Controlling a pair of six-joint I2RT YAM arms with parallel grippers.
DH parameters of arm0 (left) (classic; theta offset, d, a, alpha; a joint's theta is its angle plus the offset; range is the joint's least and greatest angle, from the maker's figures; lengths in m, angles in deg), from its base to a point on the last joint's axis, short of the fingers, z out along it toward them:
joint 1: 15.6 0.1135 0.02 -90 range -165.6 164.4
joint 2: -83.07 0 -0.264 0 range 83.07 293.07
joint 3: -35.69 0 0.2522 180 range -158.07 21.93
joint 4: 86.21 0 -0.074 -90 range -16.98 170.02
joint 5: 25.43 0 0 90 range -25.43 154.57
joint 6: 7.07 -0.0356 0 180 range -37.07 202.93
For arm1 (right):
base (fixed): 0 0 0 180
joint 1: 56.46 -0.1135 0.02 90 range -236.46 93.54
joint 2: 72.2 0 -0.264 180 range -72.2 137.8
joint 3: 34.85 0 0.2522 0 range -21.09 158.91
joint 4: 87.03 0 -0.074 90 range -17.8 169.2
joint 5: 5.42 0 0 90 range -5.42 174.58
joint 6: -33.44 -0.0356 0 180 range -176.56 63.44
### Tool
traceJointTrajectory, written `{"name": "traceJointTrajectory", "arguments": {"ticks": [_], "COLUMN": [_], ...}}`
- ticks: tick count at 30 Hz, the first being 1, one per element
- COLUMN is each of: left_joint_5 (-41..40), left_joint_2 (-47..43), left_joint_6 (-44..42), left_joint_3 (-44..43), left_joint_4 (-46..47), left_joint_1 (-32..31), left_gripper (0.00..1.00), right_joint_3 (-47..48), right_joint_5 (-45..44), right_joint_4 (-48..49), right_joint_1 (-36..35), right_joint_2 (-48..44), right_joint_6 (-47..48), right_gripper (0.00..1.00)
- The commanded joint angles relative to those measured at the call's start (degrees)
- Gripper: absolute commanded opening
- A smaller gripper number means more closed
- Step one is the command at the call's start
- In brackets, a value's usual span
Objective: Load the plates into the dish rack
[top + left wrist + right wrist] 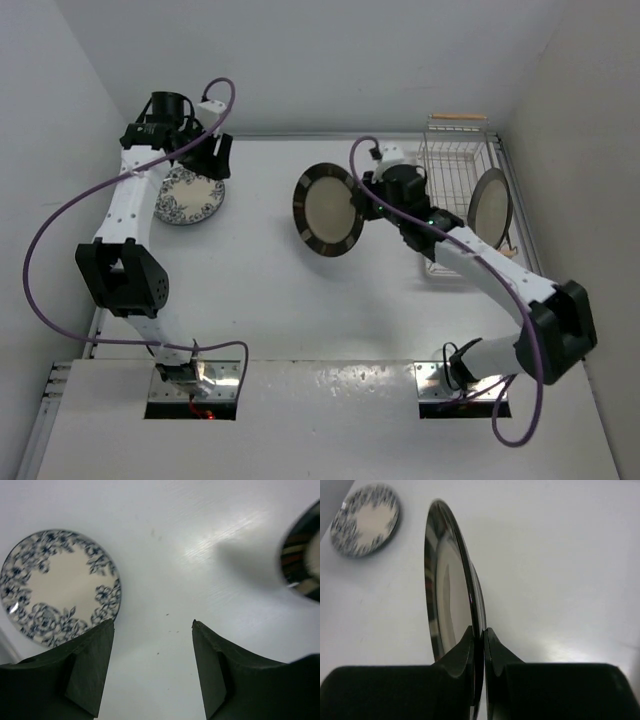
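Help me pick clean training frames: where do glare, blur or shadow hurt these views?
Top external: glare on the glossy near board. Left wrist: sheen streak on the table, banded-rim plate blurred at the edge. Right wrist: right gripper nearly black, reflections along that plate's face, floral plate soft.

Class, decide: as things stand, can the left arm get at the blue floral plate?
Probably yes. The left gripper hangs open just beside the round white plate with blue floral pattern, which lies flat on the white table with nothing between them.
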Motion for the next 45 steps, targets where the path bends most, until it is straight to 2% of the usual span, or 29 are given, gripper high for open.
{"name": "traceJointTrajectory", "arguments": {"ticks": [1,3,4,5,7,11,17,21,27,34,45], "left_joint_5": [-7.1,-7.1,-7.1,-7.1,-7.1,-5.8,-5.8,-5.8,-5.8,-6.3,-4.5], "left_joint_2": [0.0,0.0,0.0,0.0,0.0,-0.6,-0.6,-0.6,-0.6,-1.1,-1.1], "left_joint_6": [4.0,4.0,4.6,5.2,5.2,5.7,5.7,5.7,5.2,4.6,4.6], "left_joint_3": [-1.0,0.3,1.4,2.1,3.8,5.9,7.0,7.6,9.4,11.0,11.0], "left_joint_4": [0.7,0.7,1.3,1.3,1.8,1.8,2.4,2.4,2.4,2.4,2.4], "left_joint_1": [2.7,3.5,4.2,4.2,4.8,5.9,6.4,6.4,7.1,8.2,9.3], "left_gripper": [0.68,0.68,0.68,0.68,0.68,0.68,0.68,0.68,0.68,0.68,0.68], "right_joint_3": [10.4,11.8,13.1,13.5,14.4,13.7,12.1,10.7,7.0,1.4,-5.5], "right_joint_5": [-14.1,-22.6,-24.6,-28.5,-34.3,-38.5,-39.7,-37.4,-30.2,-20.1,-15.2], "right_joint_4": [3.0,1.9,1.9,1.9,2.3,3.4,3.2,1.8,-2.1,-4.6,-4.6], "right_joint_1": [1.4,1.8,2.2,2.6,3.2,7.8,14.1,18.4,22.9,30.1,32.4], "right_joint_2": [-9.8,-13.2,-14.0,-14.8,-17.5,-22.0,-25.3,-24.5,-22.7,-21.9,-23.3], "right_joint_6": [6.4,10.8,12.5,18.0,21.3,32.1,39.5,41.8,40.3,32.3,32.7], "right_gripper": [0.0,0.0,0.0,0.0,0.0,0.0,0.0,0.0,0.0,0.0,0.0]}}
